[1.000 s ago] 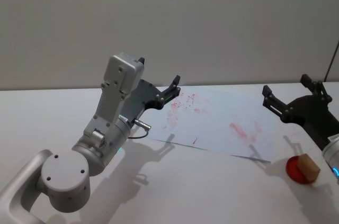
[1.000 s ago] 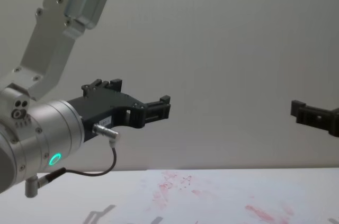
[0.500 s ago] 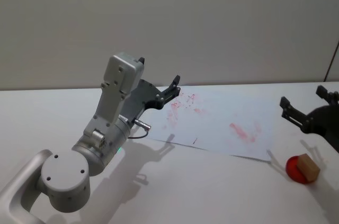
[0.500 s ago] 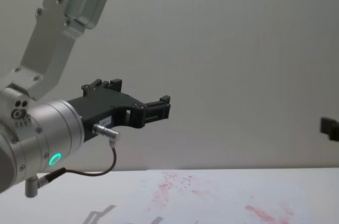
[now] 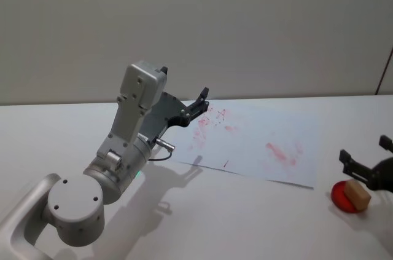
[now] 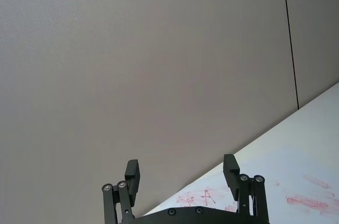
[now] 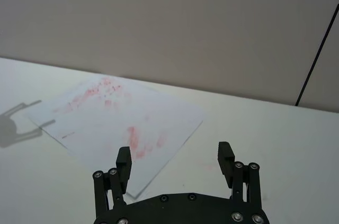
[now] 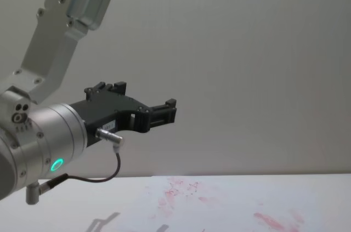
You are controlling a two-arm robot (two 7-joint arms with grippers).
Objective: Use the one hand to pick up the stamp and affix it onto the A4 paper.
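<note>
Jaws wide on right gripper [image 5: 365, 150], poised beside stamp [image 5: 357, 194] near tabletop's [image 5: 245, 223] right edge: lower squarely over it (not red pad [image 5: 339, 197]), close. Left gripper [image 5: 201, 100] idle, spread, over A4 paper [image 5: 258, 143].

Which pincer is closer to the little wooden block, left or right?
Right. The right pincer hovers open just beyond the stamp, which sits on a red pad. The left pincer is raised by the far left corner of the A4 paper, well away.
</note>
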